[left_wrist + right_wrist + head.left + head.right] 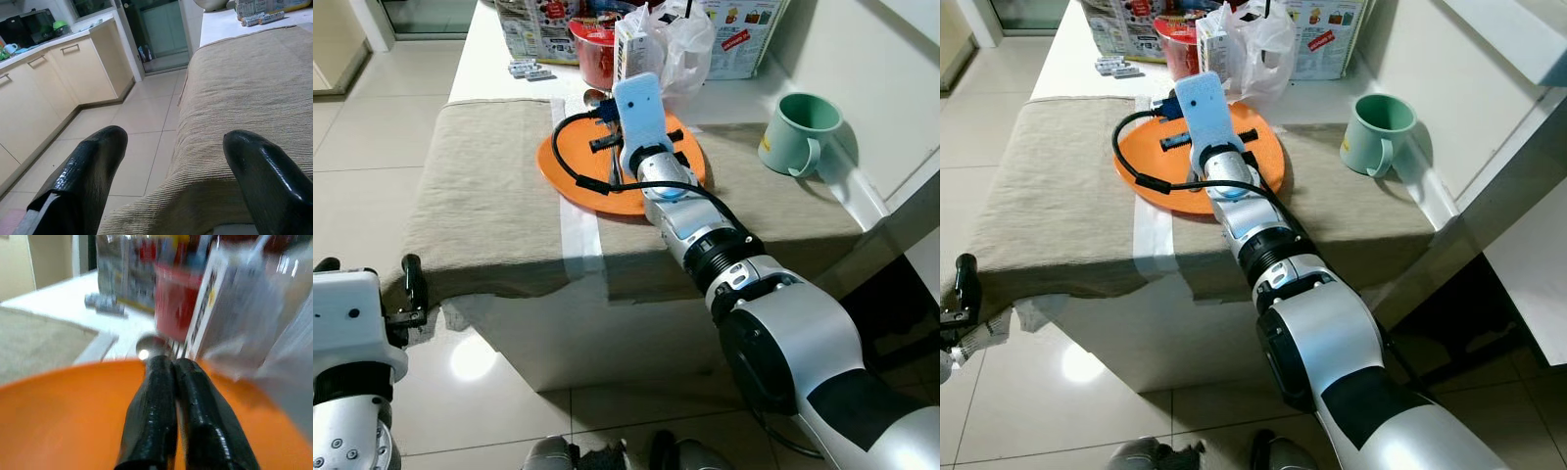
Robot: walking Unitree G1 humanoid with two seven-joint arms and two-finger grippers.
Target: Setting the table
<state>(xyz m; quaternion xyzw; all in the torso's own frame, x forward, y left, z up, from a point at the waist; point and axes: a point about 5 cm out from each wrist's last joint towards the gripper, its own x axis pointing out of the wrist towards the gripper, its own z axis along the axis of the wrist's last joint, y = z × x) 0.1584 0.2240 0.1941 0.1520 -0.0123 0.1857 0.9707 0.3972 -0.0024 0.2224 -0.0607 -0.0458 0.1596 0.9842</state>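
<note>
- Head views: the right arm is reaching out over the white surface [489, 59], which is covered by a beige woven cloth [489, 186]. The right gripper [168, 369] is hovering above a round orange plastic plate [570, 166] lying on the cloth near the far edge. A mint-green ceramic mug [798, 132] is standing to the right of the plate, well apart from it. Printed boxes, a red tub [595, 54] and a crinkled white plastic bag [680, 39] are crowding the far side.
- Left wrist view: the left gripper [181, 171] is hanging low beside the cloth's near corner, fingers [83, 181] spread wide and gripping nothing.
- Right wrist view: the right fingers [151, 416] are pressed together, apparently empty, pointing across the plate toward a shiny metal spoon [149, 347] lying just past the plate's far rim.
- Handling judgement: the spoon is likely light, stiff and slippery; it lies flat, so pinching it across the narrow handle should work better than at the bowl. The handle is mostly hidden. The plate looks rigid and smooth; its raised rim is the place to take hold.
</note>
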